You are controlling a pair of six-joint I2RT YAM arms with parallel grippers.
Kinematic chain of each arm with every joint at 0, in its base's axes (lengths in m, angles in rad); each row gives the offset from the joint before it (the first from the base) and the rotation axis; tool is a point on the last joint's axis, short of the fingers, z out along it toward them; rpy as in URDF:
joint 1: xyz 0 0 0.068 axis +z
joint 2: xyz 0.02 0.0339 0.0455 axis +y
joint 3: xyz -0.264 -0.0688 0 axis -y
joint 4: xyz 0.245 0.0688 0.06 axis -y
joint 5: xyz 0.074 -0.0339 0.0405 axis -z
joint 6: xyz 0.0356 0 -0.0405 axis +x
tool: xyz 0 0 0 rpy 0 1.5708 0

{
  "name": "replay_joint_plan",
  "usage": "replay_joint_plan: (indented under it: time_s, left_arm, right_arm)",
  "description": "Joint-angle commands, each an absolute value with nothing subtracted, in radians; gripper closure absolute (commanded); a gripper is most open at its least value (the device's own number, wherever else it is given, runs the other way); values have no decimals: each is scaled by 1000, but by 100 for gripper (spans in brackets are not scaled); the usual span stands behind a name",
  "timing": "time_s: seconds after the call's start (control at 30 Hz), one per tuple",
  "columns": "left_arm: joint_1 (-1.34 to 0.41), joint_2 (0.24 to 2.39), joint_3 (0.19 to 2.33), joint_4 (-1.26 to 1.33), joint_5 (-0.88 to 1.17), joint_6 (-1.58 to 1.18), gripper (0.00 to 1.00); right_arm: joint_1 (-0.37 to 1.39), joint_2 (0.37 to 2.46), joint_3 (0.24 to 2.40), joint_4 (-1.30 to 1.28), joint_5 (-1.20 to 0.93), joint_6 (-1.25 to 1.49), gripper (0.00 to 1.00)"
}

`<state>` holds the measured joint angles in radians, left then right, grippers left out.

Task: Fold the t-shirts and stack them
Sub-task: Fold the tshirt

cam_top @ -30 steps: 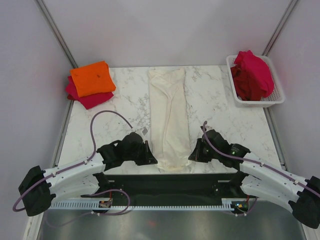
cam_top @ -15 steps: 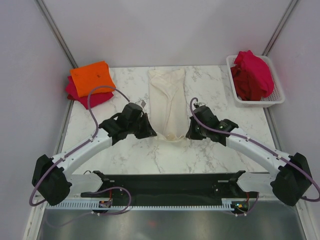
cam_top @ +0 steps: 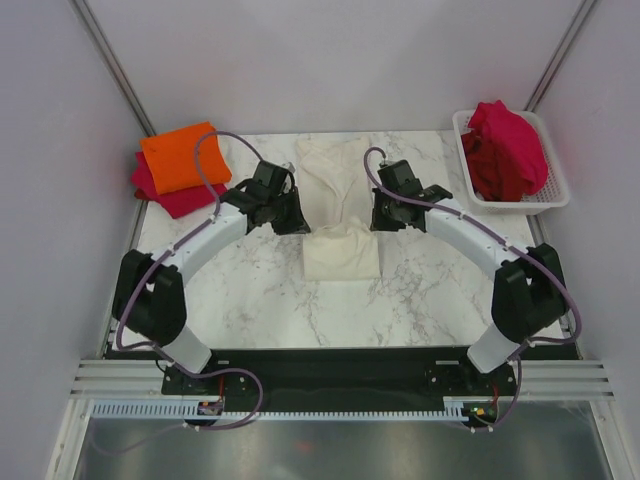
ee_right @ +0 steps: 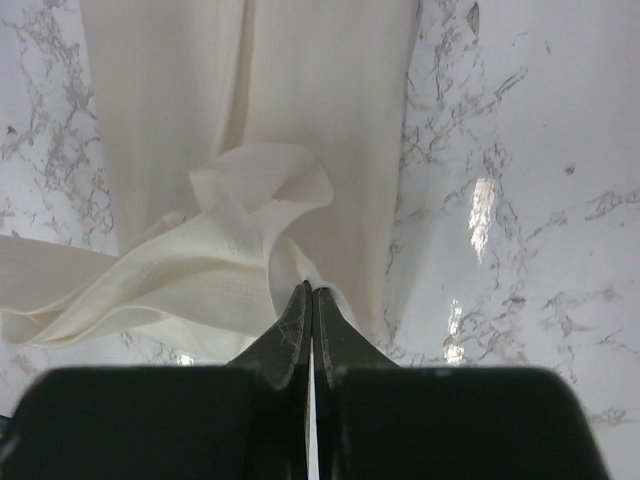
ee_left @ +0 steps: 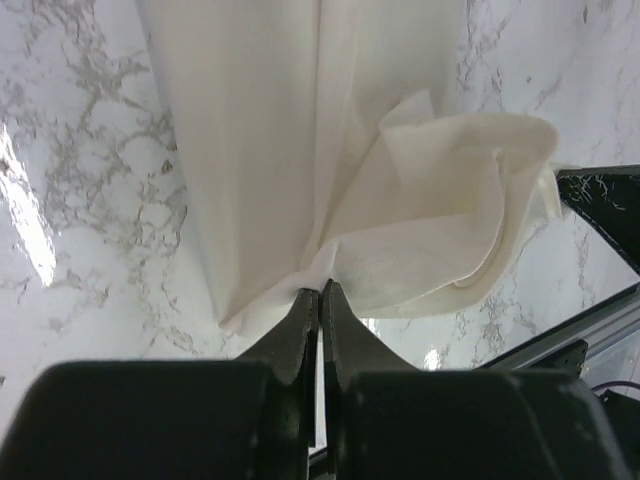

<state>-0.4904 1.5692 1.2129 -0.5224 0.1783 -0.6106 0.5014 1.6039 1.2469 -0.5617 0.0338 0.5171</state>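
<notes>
Wide bare room on the table along the near edge. In the way in the middle: cream shirt. Left arm and right arm curving in across both sides to it. At the far left corner, orange shirt on red shirt. At the far right corner, basket heaped with red shirts.

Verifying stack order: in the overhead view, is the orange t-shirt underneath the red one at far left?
No, the orange t-shirt lies on top, with the red t-shirt showing beneath its near and left edges.
</notes>
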Motion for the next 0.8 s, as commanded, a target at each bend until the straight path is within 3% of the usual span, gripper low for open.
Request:
replay_joint_plan:
  time_s: [0.0, 0.43, 0.47, 0.5, 0.57, 0.6, 0.63, 0.73, 0.77]
  left_arm:
    - [-460, 1658, 1330, -518, 224, -523, 98]
    - [-370, 2046, 1633, -584, 256, -465, 98]
    - [-364, 2071, 1697, -598, 250, -468, 98]
    - [-359, 2092, 1736, -612, 245, -469, 97]
    - [-348, 2182, 1886, -697, 264, -460, 81]
    - [-345, 2221, 1951, -748, 258, -457, 72]
    - [-342, 2249, 2010, -784, 259, -450, 47]
    - [-333, 2284, 2167, -854, 265, -417, 12]
    - [-333, 2270, 2183, -857, 253, -414, 8]
  right_arm:
    - [471, 1681, 1339, -555, 12, 463, 100]
    - [373, 2053, 1642, -551, -84, 426, 99]
    - [345, 2080, 1675, -555, -109, 426, 96]
    - [331, 2106, 1709, -560, -167, 429, 84]
    - [301, 2181, 1834, -595, -215, 428, 56]
    - [292, 2201, 1879, -613, -234, 423, 32]
    - [284, 2229, 1970, -638, -227, 411, 27]
    - [262, 2215, 2049, -707, -180, 407, 20]
    - [259, 2168, 2042, -707, -164, 407, 19]
